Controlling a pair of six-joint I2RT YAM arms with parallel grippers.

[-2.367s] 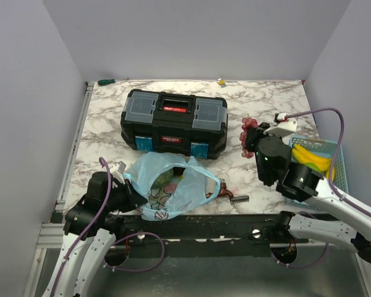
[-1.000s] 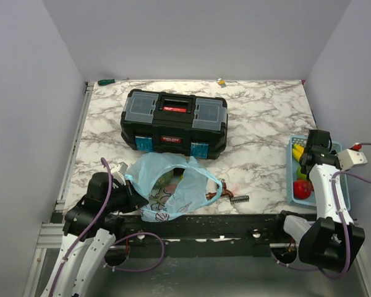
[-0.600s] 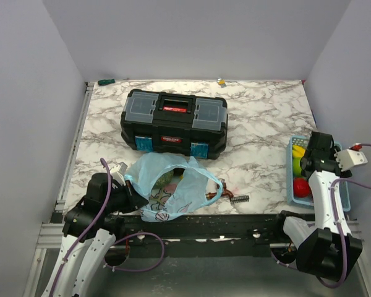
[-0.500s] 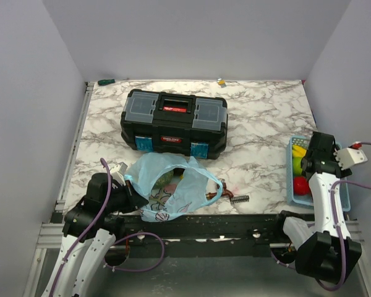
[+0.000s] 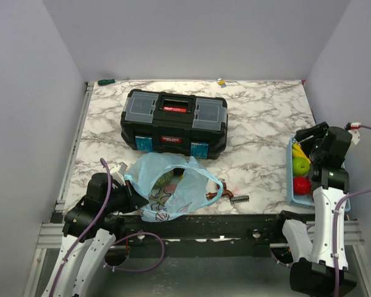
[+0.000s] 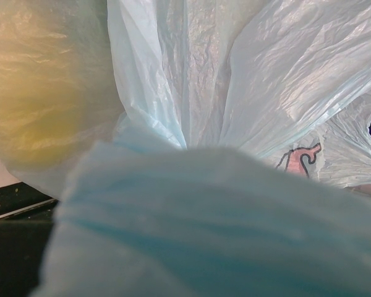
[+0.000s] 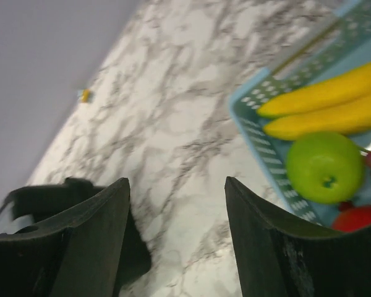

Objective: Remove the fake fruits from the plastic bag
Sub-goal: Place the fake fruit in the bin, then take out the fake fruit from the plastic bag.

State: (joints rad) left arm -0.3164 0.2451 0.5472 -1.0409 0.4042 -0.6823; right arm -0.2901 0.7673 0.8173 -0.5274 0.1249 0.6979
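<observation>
Left gripper (image 5: 127, 185) low, front-left of the toolbox (image 5: 174, 122), fingers buried in blue film, grip not discernible, plastic bag (image 5: 173, 185) just before the toolbox, red toolbox label unreadable, bare marble table (image 5: 260, 124) to the toolbox's right, right gripper (image 7: 175, 182) over the basket (image 5: 291, 176), fingers spread wide, holding nothing.

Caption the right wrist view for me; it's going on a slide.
Open right fingers over the marble table, beside a blue basket of bananas, a green apple and a red fruit.
</observation>
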